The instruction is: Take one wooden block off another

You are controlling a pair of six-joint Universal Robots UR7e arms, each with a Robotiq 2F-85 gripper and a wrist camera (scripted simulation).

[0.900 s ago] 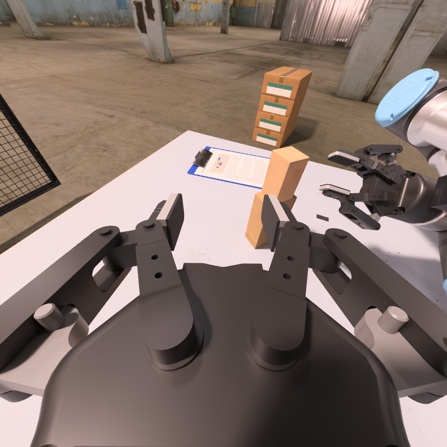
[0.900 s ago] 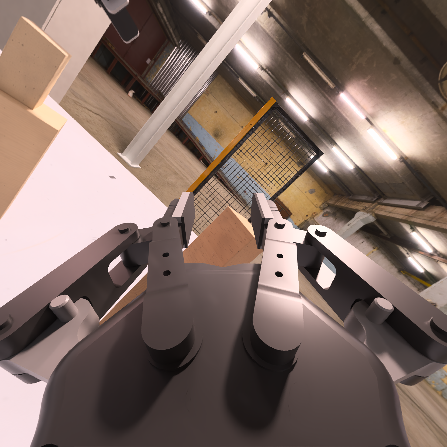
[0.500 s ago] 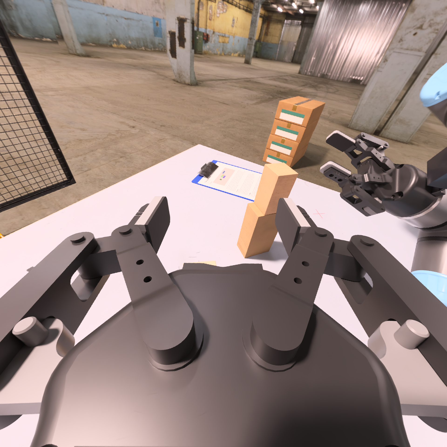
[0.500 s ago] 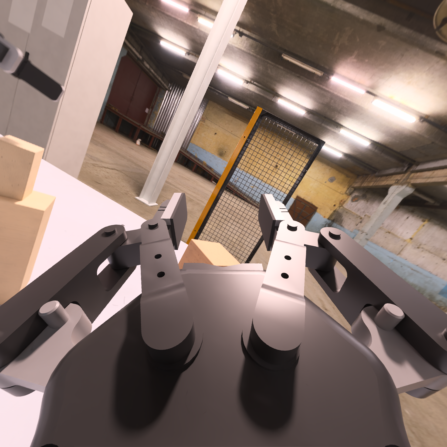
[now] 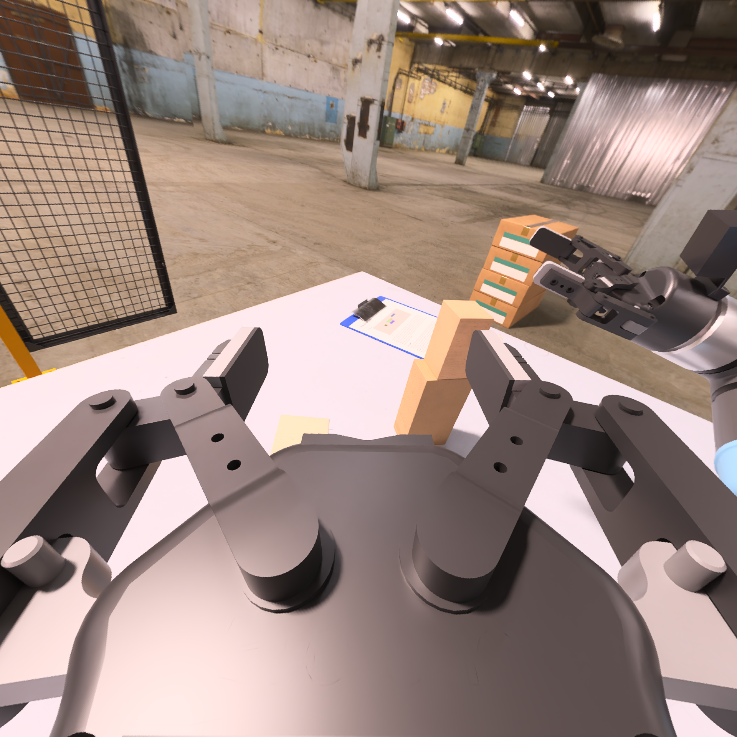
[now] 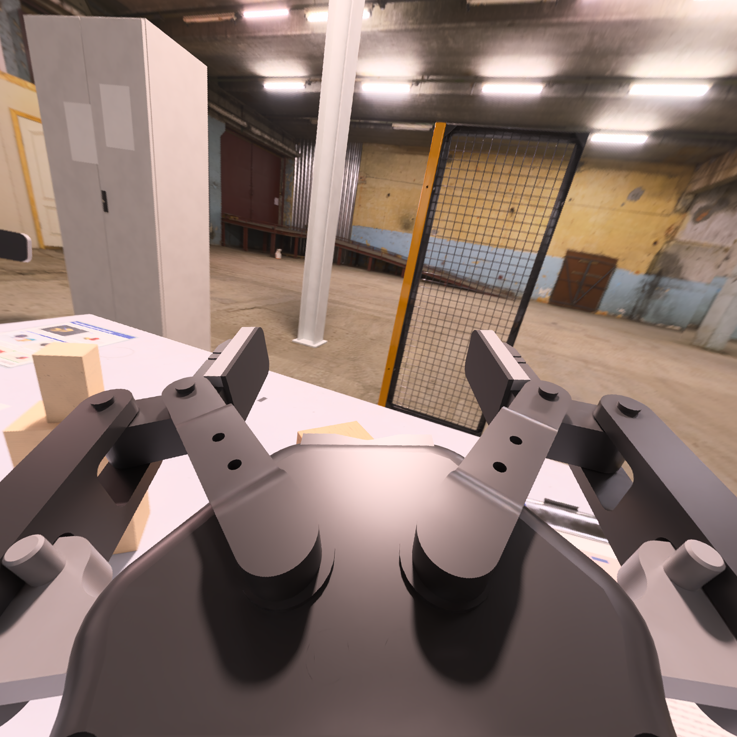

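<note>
Standing wide open and empty, the left gripper [image 5: 365,361] has the upper wooden block [image 5: 458,339] just ahead by its right finger — unseized atop the lower block [image 5: 428,406]. The right gripper [image 6: 367,361] — equally spread, empty — has the stack off its left side, probably leaving room.

No writing is legible. Beyond the left gripper's [image 5: 366,355] fingers, the clipboard [image 5: 389,325] sheet bears print too small to read, as do the cardboard boxes' [image 5: 514,269] labels. Left of the right gripper's [image 6: 367,359] fingers, a printed sheet [image 6: 60,337] blurs.
</note>
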